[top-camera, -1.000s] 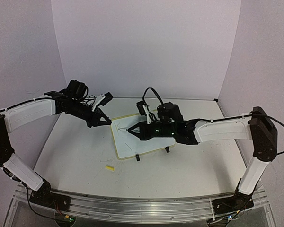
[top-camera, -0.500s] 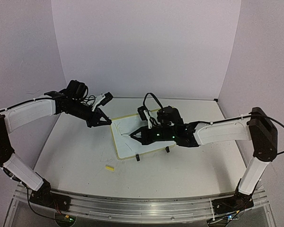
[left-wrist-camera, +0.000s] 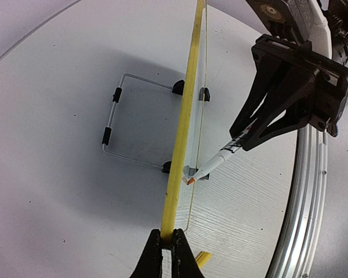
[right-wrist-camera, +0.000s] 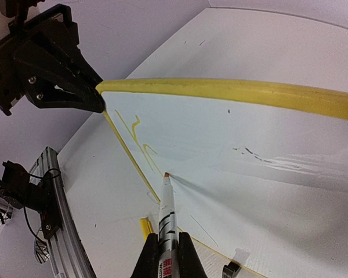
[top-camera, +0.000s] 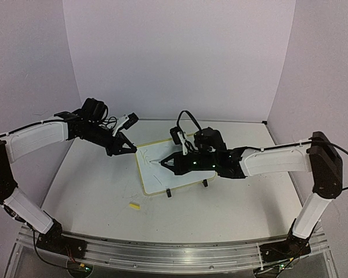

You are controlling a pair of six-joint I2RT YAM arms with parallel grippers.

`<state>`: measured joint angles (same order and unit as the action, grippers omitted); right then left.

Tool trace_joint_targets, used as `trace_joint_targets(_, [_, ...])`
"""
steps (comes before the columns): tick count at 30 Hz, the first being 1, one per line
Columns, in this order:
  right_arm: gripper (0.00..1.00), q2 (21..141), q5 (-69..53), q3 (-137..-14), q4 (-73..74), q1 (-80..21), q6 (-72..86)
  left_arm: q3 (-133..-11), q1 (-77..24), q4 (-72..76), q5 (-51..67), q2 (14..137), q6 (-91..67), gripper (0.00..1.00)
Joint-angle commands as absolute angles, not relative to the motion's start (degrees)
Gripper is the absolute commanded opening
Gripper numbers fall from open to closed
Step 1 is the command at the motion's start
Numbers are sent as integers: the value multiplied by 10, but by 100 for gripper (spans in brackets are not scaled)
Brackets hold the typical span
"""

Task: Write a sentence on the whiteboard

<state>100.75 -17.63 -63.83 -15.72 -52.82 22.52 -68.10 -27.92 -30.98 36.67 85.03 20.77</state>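
The whiteboard (top-camera: pixel 177 174) leans tilted on the table, its pale-yellow rim (left-wrist-camera: pixel 184 121) edge-on in the left wrist view. My left gripper (left-wrist-camera: pixel 168 248) is shut on that rim at the board's far-left corner (top-camera: pixel 137 150). My right gripper (right-wrist-camera: pixel 168 246) is shut on a white marker (right-wrist-camera: pixel 167 211). The marker's orange tip (right-wrist-camera: pixel 166 175) rests on or just off the white surface; I cannot tell which. Of the sentence, only a few thin yellow strokes (right-wrist-camera: pixel 133 130) show near the held corner, too few to read. In the top view the right gripper (top-camera: pixel 171 162) hovers over the board's left part.
A small yellow marker cap (top-camera: pixel 134 205) lies on the table in front of the board. A wire stand (left-wrist-camera: pixel 138 124) props the board from behind, and two black clip feet (top-camera: pixel 169 194) grip its near edge. Pale walls close in the table's back and sides.
The right gripper has carried the marker tip a little toward the board's near edge and then slightly back. The left gripper keeps its hold on the corner, unmoved.
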Motion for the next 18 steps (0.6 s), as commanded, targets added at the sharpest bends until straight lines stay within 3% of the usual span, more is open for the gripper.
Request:
trace_joint_targets(1, [0, 986, -154, -668, -172, -526, 216, -679, -280, -307, 353, 835, 223, 0])
trace_joint_targets(18, [0, 984, -178, -670, -188, -526, 219, -680, -280, -307, 353, 835, 222, 0])
